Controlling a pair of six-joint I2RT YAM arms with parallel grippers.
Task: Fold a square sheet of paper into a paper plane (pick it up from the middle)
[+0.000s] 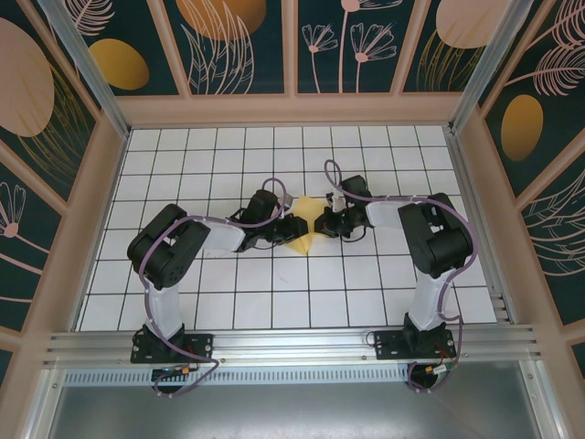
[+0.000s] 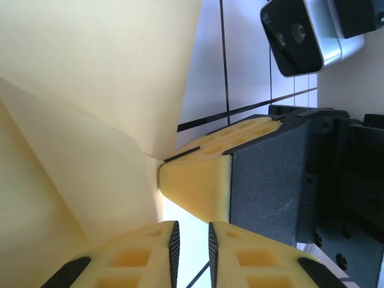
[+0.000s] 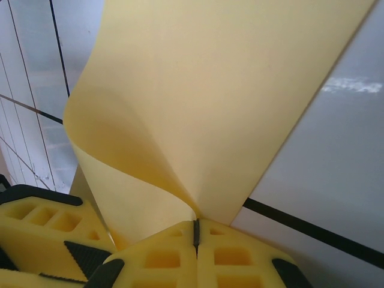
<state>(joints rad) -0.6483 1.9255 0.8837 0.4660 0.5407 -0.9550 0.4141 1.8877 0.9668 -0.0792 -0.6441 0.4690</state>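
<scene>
Up close, right gripper (image 3: pixel 196 228) pinches yellow paper (image 3: pixel 210 90); left gripper (image 2: pixel 192 243) barely parted, empty.

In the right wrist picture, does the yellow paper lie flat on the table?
No, the square sheet of paper curves upward from the right fingers, which are shut on it.

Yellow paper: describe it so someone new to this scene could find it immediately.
On the white grid table, look at the middle. The yellow paper, pinched in the right fingers, is a thin curling sheet, unlike the blocky yellow fingers beside it.
</scene>
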